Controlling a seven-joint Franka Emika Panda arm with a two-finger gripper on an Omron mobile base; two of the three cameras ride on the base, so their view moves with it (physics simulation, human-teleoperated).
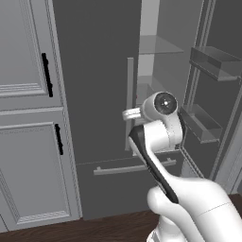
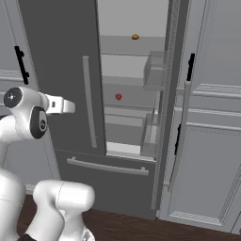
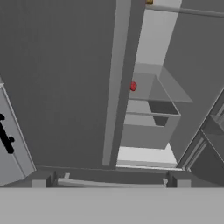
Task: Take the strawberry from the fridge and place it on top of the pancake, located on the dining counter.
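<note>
The strawberry (image 2: 118, 97) (image 3: 133, 86) is a tiny red fruit lying on a middle glass shelf inside the fridge (image 2: 61, 56) (image 3: 57, 78). The fridge's right door stands open and its left door is closed. My gripper (image 3: 109, 183) is open, its two fingertips spread wide at the bottom of the hand view, with nothing between them. It hangs in front of the closed left door, well short of the shelf and to the left of the strawberry. The pancake and the dining counter are out of view.
A small orange-brown lump (image 2: 135, 36) sits on a higher shelf. The open door (image 1: 212, 94) with its bins juts out on the right. The bottom drawer's bar handle (image 2: 108, 167) runs below. Light grey cabinets (image 1: 28, 118) (image 2: 212, 141) flank the fridge.
</note>
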